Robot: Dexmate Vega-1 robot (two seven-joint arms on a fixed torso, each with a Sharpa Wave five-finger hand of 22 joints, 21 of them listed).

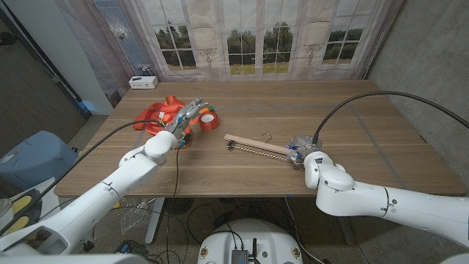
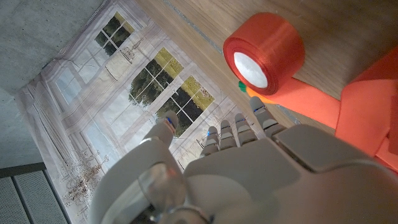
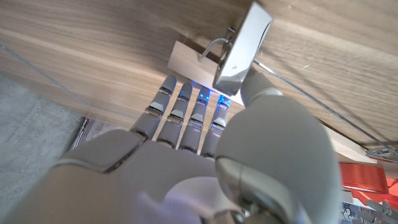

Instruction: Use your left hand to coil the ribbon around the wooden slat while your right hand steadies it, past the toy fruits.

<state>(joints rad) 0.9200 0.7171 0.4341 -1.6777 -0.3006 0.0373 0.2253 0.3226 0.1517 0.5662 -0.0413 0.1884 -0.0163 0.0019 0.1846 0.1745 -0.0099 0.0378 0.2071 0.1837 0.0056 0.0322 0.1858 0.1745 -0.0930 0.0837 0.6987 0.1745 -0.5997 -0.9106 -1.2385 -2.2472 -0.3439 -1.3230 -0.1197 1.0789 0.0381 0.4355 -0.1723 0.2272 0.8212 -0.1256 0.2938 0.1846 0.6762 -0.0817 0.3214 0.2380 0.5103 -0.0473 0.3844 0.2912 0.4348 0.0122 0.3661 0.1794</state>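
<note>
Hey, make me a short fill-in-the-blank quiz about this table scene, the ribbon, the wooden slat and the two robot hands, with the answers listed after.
1. The ribbon spool is coloured ____.
2. The wooden slat lies by the robot's ____ hand.
3. The left hand is at the loose ____ heaped on the table.
4. Behind the table hangs a backdrop printed with ____.

Answers: orange; right; ribbon; windows

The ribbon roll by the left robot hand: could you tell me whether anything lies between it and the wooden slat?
Nothing visible does. The ribbon roll lies by the left robot hand, and only bare table separates it from the near end of the wooden slat, which the right robot hand touches at its far end.
</note>
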